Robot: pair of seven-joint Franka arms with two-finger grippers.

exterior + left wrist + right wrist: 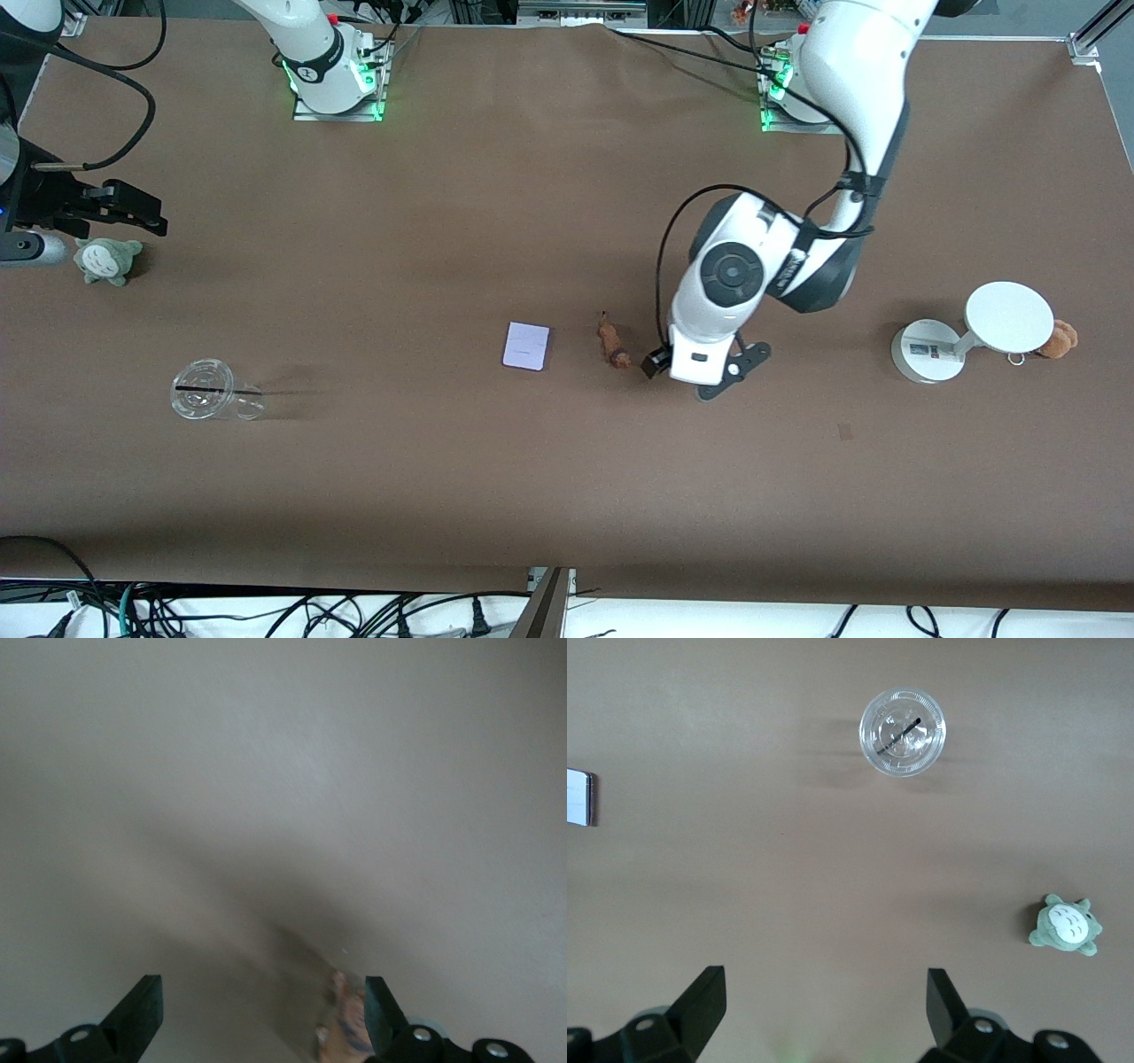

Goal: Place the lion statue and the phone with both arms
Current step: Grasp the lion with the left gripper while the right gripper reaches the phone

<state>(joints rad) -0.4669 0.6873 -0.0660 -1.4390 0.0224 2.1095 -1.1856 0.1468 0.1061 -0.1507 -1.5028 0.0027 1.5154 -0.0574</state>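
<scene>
The lion statue (pixel 611 342), a tiny orange-brown figurine, lies mid-table. The pale lavender phone (pixel 526 346) lies flat beside it, toward the right arm's end. My left gripper (pixel 700 376) hangs low beside the lion, on the side toward the left arm's end, and is open with nothing held. In the left wrist view the lion (pixel 347 1024) shows blurred close against one finger (pixel 383 1014) of the left gripper (pixel 263 1010); whether they touch I cannot tell. My right gripper (pixel 137 211) waits open over the right arm's end of the table. It (pixel 824 1001) looks down on the phone's edge (pixel 578 797).
A clear plastic cup (pixel 205 390) (pixel 902 732) with a straw lies toward the right arm's end. A grey-green plush (pixel 106 260) (pixel 1066 926) sits under the right gripper. At the left arm's end stand a white round two-disc stand (pixel 966 332) and an orange-brown plush (pixel 1059 338).
</scene>
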